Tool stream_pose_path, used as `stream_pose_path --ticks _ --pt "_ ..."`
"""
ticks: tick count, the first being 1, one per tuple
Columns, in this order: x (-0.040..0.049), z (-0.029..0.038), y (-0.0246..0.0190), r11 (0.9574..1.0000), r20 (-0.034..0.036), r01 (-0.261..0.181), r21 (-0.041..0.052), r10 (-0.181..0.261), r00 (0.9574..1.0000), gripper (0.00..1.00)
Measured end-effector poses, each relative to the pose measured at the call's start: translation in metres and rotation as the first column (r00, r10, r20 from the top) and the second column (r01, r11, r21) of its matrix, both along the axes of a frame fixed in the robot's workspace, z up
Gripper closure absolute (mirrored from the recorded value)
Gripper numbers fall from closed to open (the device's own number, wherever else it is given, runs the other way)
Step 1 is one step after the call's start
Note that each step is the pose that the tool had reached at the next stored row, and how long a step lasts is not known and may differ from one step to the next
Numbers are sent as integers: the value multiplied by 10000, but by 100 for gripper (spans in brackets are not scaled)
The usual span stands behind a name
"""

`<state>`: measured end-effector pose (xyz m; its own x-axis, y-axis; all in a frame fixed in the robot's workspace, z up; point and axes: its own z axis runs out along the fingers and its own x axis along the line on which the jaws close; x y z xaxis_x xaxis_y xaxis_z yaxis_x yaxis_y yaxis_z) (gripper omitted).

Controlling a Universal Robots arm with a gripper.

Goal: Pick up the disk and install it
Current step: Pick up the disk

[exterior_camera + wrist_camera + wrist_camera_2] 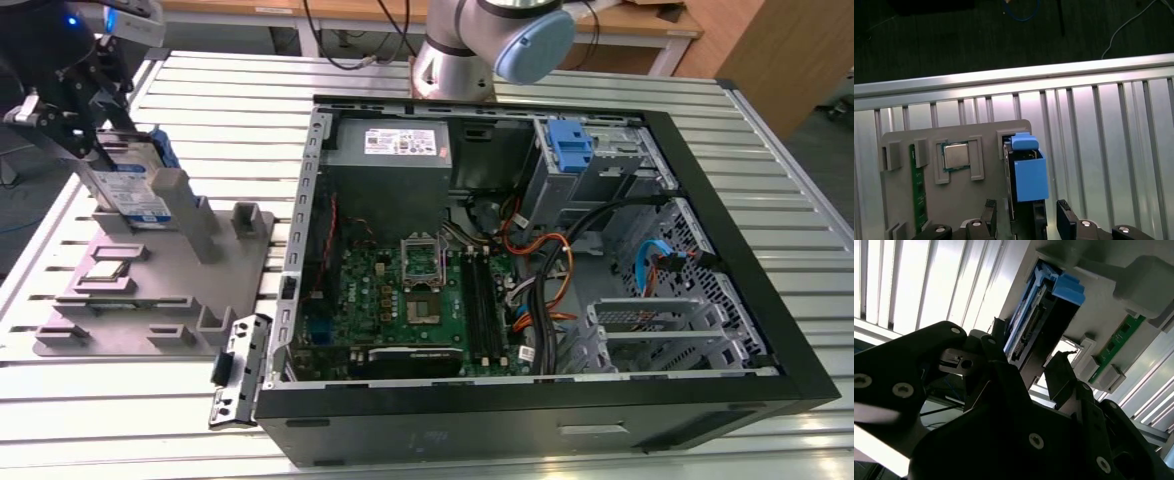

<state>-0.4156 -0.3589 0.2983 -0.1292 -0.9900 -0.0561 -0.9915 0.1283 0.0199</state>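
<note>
Jaws of our black gripper (96, 140) are standing apart: we are straddling the disk (134, 188), a flat silver-metal hard drive with blue plastic side rails. One finger (990, 210) is sitting on each side of it, and a gap is showing at both in the first wrist view. The disk is standing on edge in a slot of the grey moulded holder plate (174, 290). A square silver processor chip (956, 155) and a green memory stick (917, 190) are lying in the plate's other recesses. A black open computer case (534, 410) is lying just beside the plate, on the exterior view's right.
</note>
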Motion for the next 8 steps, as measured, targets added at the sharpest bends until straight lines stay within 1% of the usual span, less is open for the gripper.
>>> stream_pose_path --ticks 2,8 --pt "0 -5 14 10000 2 0 1 0 10000 41" --pt "0 -6 13 10000 -1 0 0 0 10000 41"
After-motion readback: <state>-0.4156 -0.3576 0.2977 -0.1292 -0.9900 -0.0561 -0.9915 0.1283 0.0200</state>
